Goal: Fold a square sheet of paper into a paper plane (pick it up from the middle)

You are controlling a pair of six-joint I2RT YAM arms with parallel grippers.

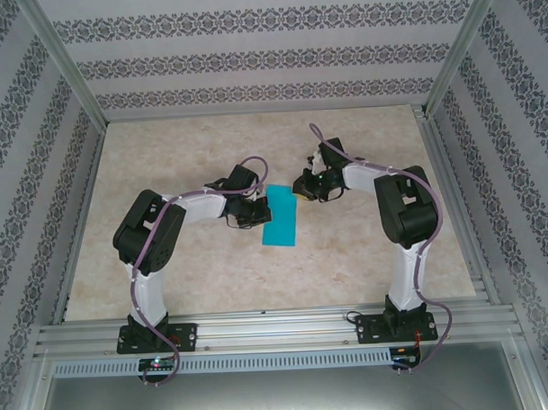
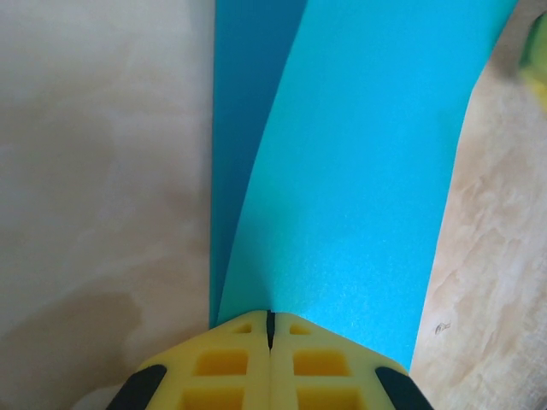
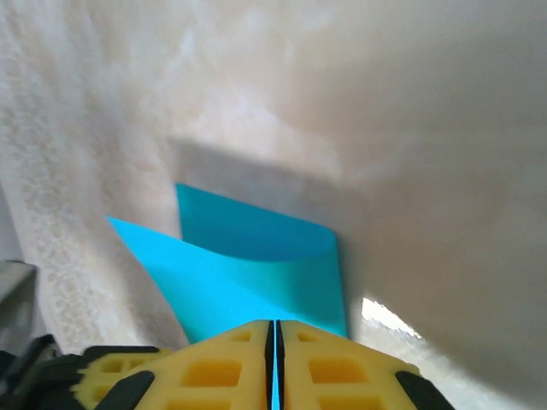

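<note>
A: Sheet's condition?
B: The square sheet of paper (image 1: 280, 218) is seen doubled over, plain turquoise, its two layers parted along one edge. It is located mid-surface (image 1: 182, 154), between both arms.
A: Tools?
B: The left tool (image 2: 270, 323) is clamped shut on its left side; the right tool (image 3: 274, 329) is slightly open on the far right side.

Soft, even light in the top view leaves the table (image 1: 348, 256) pale and slightly washed out. From the right wrist, a grey shadow lies just behind the square sheet of paper (image 3: 256, 282), with white glare to its right. From the left wrist, a yellow shape (image 2: 538, 60) beyond the sheet's far right corner is blurred.
</note>
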